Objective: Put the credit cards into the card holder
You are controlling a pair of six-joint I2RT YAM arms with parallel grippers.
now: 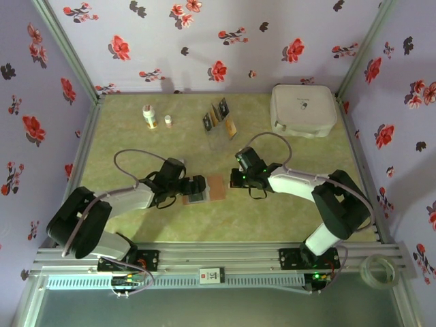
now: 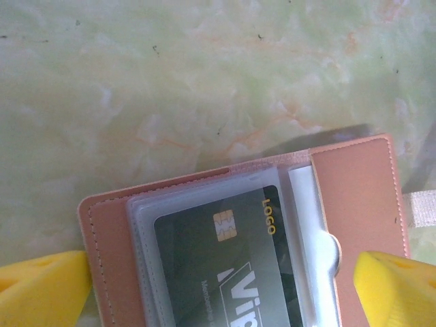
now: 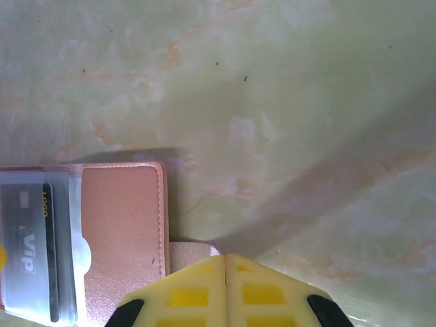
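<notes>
The reddish-brown card holder (image 1: 216,187) lies open on the table between both arms. A dark credit card (image 2: 225,272) with a gold chip and "LOGO" sits under its clear pocket window, also visible in the right wrist view (image 3: 34,245). My left gripper (image 2: 221,289) is open, its yellow fingers (image 2: 48,289) standing on either side of the card holder (image 2: 361,204). My right gripper (image 3: 225,262) is shut, its tips at the end of the holder's pale strap (image 3: 191,251); I cannot tell whether the strap is pinched. More credit cards (image 1: 223,109) stand upright at the back.
The upright cards stand in a clear slotted rack (image 1: 219,124) at the back centre. Two small bottles (image 1: 149,116) are back left, a large white rounded case (image 1: 303,109) back right. Floral walls close in three sides. A tape roll (image 1: 381,269) sits off the table, front right.
</notes>
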